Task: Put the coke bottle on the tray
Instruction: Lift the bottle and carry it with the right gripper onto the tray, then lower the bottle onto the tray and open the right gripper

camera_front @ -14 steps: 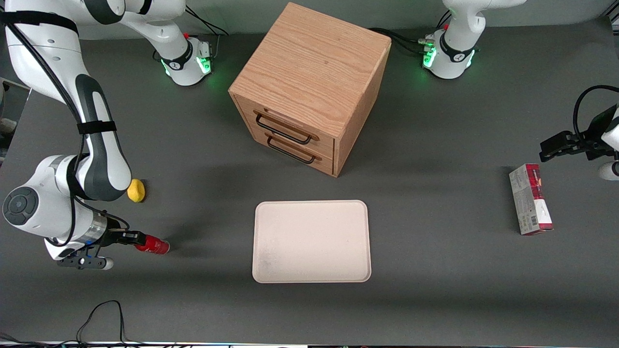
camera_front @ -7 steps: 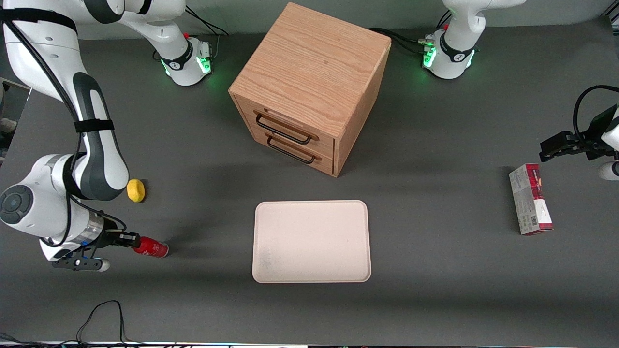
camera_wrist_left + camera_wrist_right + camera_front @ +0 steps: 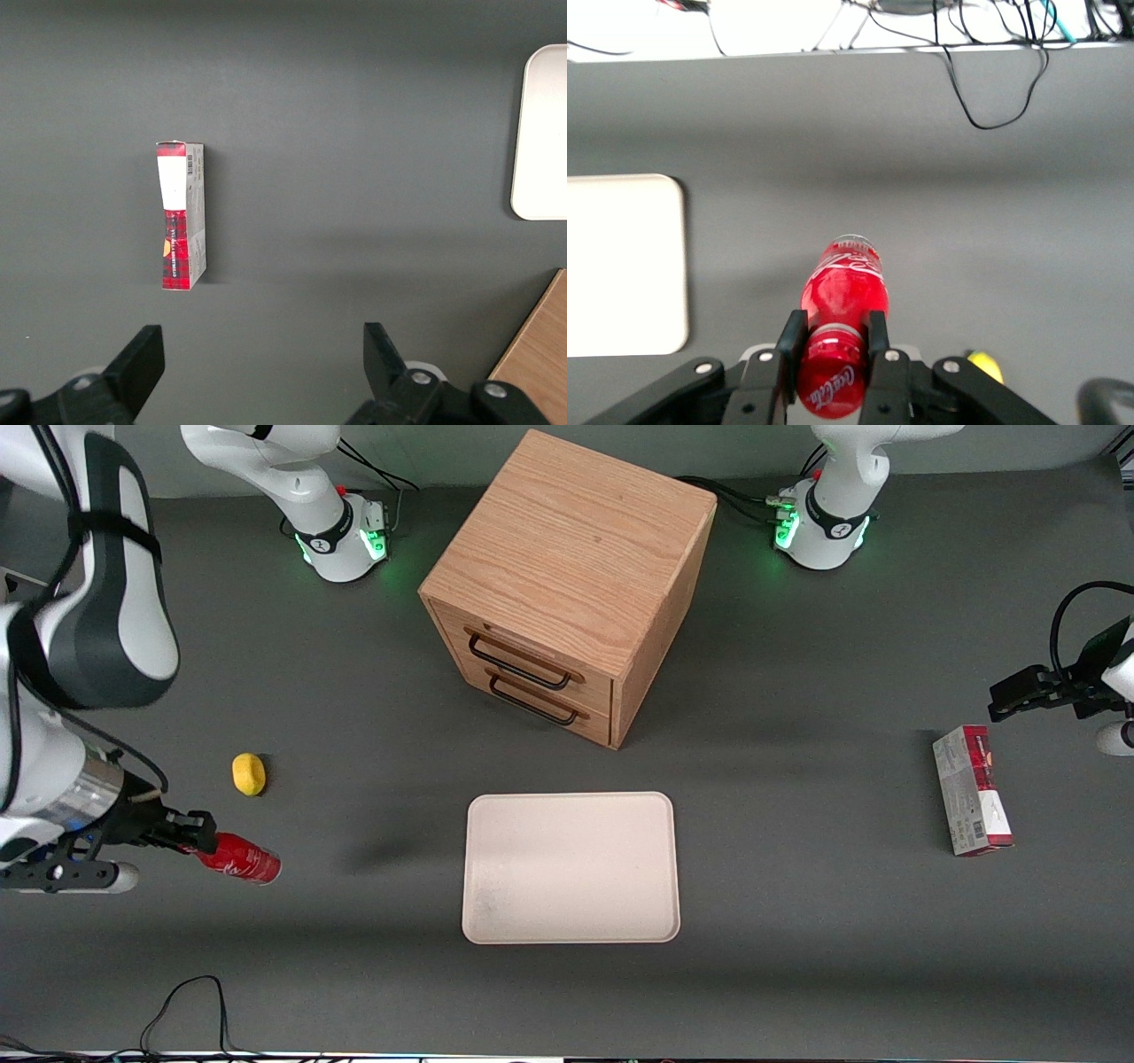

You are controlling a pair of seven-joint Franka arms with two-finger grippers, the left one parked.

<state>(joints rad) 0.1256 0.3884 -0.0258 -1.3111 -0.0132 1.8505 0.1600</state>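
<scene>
The claw (image 3: 197,841) grips the glossy red coke bottle (image 3: 239,860) by its neck, well apart from the flat cream tray (image 3: 571,866).

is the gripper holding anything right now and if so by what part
Yes. The gripper is shut on the coke bottle, its fingers clamping the neck end near the cap, off the table.

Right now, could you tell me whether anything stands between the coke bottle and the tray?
Nothing visible does. The gripper holds the coke bottle toward the working arm's end; only bare table lies between it and the tray. The lemon sits farther from the camera.
</scene>
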